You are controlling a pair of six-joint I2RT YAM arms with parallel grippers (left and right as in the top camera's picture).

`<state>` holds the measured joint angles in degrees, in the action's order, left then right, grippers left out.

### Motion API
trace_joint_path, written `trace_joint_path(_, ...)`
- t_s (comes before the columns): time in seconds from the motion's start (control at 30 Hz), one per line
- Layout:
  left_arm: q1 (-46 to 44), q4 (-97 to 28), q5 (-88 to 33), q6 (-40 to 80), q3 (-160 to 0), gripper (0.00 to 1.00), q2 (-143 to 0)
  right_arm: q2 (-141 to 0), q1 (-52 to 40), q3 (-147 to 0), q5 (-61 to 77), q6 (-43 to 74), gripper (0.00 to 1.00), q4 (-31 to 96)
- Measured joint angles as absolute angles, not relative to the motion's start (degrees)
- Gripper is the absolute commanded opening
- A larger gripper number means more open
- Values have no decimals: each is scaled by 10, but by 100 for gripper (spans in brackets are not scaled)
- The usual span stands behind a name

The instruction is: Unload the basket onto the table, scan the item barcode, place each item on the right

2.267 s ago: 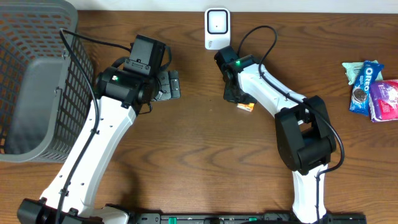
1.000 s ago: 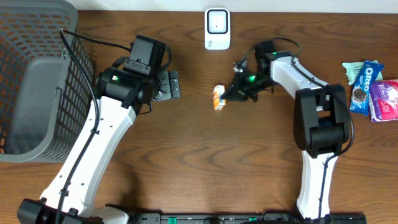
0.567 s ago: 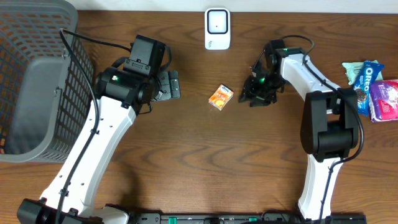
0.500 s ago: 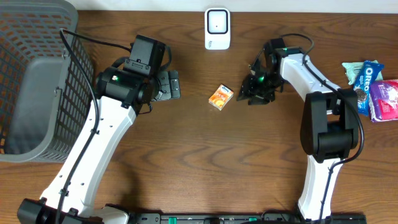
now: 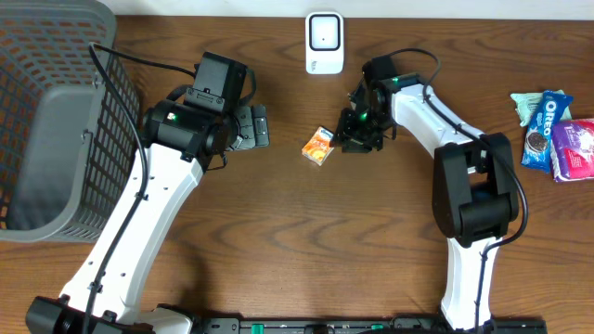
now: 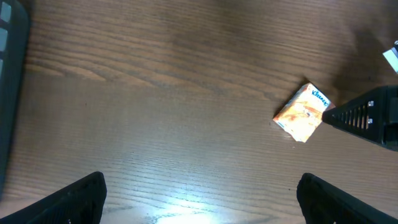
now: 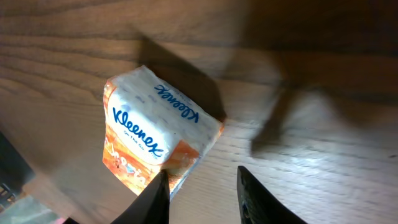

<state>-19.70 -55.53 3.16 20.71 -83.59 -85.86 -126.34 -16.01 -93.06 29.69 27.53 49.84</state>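
Note:
The item is a small orange and white Kleenex tissue pack [image 5: 319, 147] lying flat on the wooden table, below the white scanner [image 5: 324, 42]. It also shows in the left wrist view [image 6: 303, 113] and close up in the right wrist view [image 7: 155, 140]. No barcode shows on its visible faces. My right gripper [image 5: 347, 141] [image 7: 202, 173] sits low just right of the pack, open with a narrow gap. One finger [image 7: 158, 196] touches the pack's corner; nothing lies between the fingers. My left gripper [image 5: 258, 125] [image 6: 202, 178] hovers wide open to the pack's left.
A grey wire basket [image 5: 46, 121] fills the left side of the table. Snack packets, among them an Oreo pack [image 5: 548, 125], lie at the far right edge. My right gripper's black fingers [image 6: 367, 115] show beside the pack in the left wrist view.
The right gripper let go of the pack, drew off right, then came back left against it. The pack now lies flat and has slid slightly left. The left arm has not moved.

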Motion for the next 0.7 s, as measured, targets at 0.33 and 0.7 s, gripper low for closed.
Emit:
trace_joint_path(0.33, -197, -555, 32, 207, -836, 98, -859, -1263, -159, -930, 361, 310, 28, 453)
trace_joint_path(0.7, -197, -555, 32, 207, -836, 98, -859, -1263, -164, -930, 371, 320, 34, 451)
